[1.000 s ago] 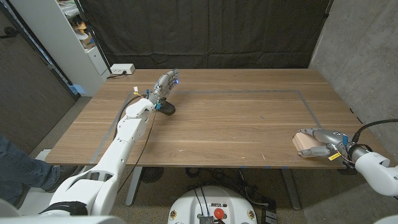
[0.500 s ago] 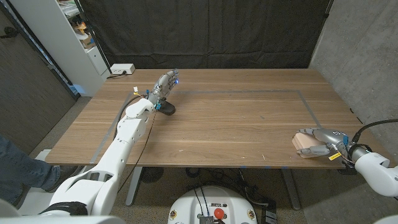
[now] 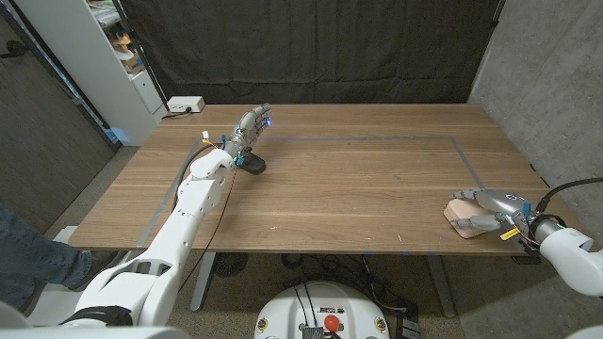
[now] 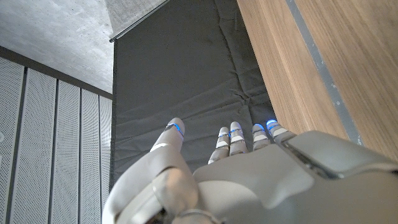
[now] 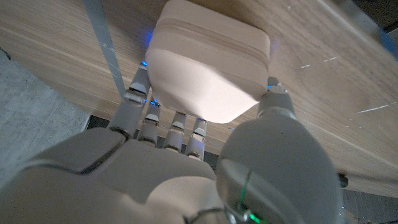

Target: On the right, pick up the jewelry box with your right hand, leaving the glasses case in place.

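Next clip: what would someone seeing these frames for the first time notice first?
Most striking is the right hand at the table's near right edge, its fingers wrapped around a pale pink jewelry box, which looms large in the right wrist view. Far across the table, the left hand stands raised with fingers pointing forward, near the far left.

White-shelled arms, grey robot hand [image 3: 487,215] — blue-lit fingertips [image 4: 176,128], black cables

We stand in a lab: bare concrete wall [image 3: 551,85], black backdrop curtain [image 3: 311,47], taped wooden desk [image 3: 358,188], white shelving [image 3: 94,56].
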Motion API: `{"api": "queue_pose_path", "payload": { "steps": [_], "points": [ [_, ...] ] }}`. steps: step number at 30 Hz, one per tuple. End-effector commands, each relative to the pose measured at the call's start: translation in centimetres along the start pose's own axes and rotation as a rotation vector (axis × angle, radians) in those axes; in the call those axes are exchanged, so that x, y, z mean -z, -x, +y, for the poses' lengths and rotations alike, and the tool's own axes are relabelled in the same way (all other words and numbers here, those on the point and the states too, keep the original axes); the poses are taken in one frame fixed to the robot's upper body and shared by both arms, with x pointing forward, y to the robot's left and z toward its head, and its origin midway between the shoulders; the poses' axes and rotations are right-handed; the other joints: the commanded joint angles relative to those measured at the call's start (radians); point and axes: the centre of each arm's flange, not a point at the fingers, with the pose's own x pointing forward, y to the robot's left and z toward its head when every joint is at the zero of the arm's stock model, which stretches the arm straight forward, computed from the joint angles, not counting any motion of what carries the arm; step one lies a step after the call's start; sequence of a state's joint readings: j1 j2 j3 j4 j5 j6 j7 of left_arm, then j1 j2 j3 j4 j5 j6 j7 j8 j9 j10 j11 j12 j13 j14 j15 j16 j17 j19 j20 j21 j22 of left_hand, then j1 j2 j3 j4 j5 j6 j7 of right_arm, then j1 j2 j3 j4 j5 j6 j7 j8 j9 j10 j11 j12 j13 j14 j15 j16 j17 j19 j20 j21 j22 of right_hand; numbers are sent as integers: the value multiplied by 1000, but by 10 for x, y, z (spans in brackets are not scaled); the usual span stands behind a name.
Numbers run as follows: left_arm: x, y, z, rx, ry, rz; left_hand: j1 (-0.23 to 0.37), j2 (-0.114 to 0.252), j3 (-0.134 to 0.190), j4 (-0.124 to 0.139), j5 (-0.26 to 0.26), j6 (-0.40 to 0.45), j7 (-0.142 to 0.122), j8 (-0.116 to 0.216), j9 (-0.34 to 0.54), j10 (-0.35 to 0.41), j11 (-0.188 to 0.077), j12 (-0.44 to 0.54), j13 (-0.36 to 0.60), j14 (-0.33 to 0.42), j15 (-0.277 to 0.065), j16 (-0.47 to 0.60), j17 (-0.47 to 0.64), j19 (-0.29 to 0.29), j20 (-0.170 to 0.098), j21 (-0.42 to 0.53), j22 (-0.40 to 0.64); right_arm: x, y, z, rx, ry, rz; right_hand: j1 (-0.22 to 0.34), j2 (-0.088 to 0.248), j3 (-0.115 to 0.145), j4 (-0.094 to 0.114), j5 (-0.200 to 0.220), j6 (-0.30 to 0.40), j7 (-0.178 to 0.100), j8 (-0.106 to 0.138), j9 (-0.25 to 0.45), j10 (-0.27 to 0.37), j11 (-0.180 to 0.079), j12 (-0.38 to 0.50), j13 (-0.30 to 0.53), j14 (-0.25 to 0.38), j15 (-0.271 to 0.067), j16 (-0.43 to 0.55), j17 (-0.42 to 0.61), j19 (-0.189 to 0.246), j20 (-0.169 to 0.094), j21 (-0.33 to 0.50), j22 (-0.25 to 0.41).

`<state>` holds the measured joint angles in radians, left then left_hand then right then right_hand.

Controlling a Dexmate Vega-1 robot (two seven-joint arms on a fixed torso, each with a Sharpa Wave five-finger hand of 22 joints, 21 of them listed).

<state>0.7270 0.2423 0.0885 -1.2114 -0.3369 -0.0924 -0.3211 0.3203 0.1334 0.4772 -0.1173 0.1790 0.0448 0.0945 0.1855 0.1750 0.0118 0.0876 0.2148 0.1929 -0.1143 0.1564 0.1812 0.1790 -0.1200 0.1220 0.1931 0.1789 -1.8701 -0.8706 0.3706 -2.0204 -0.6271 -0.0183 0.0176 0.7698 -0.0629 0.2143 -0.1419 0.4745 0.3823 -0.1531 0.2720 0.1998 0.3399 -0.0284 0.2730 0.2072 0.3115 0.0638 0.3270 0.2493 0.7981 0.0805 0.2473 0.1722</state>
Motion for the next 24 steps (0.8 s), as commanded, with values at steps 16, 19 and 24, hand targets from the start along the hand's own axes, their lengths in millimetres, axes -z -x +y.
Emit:
{"api": "queue_pose_path", "payload": {
  "steps": [16,19,24],
  "points": [
    [1,-6,-2,4,12,-10,-7,1,7,1,1,-2,0,0,4,0,4,1,6,-6,-3,4,3,-4,-6,6,3,-12,4,-34,117,25,-58,54,33,5,3,-8,14,-7,-2,1,-5,-6,-9,5,91,-82,10,9,12,3,-10,1],
    [1,-6,-2,4,12,-12,-7,1,8,1,2,-2,2,0,4,-1,4,1,6,-6,-4,4,3,-4,-8,6,3,-14,5,-38,129,30,-66,55,33,5,2,-10,18,-8,-2,1,-5,-6,-10,5,93,-88,10,9,12,3,-11,1],
    [1,-5,-1,5,14,-15,-7,1,8,1,2,-2,3,0,4,0,4,1,6,-6,-4,5,2,-4,-9,6,3,-17,7,-46,147,35,-77,58,33,4,2,-12,24,-8,-2,1,-2,-6,-11,5,95,-89,10,11,15,5,-12,2]
  ]
}}
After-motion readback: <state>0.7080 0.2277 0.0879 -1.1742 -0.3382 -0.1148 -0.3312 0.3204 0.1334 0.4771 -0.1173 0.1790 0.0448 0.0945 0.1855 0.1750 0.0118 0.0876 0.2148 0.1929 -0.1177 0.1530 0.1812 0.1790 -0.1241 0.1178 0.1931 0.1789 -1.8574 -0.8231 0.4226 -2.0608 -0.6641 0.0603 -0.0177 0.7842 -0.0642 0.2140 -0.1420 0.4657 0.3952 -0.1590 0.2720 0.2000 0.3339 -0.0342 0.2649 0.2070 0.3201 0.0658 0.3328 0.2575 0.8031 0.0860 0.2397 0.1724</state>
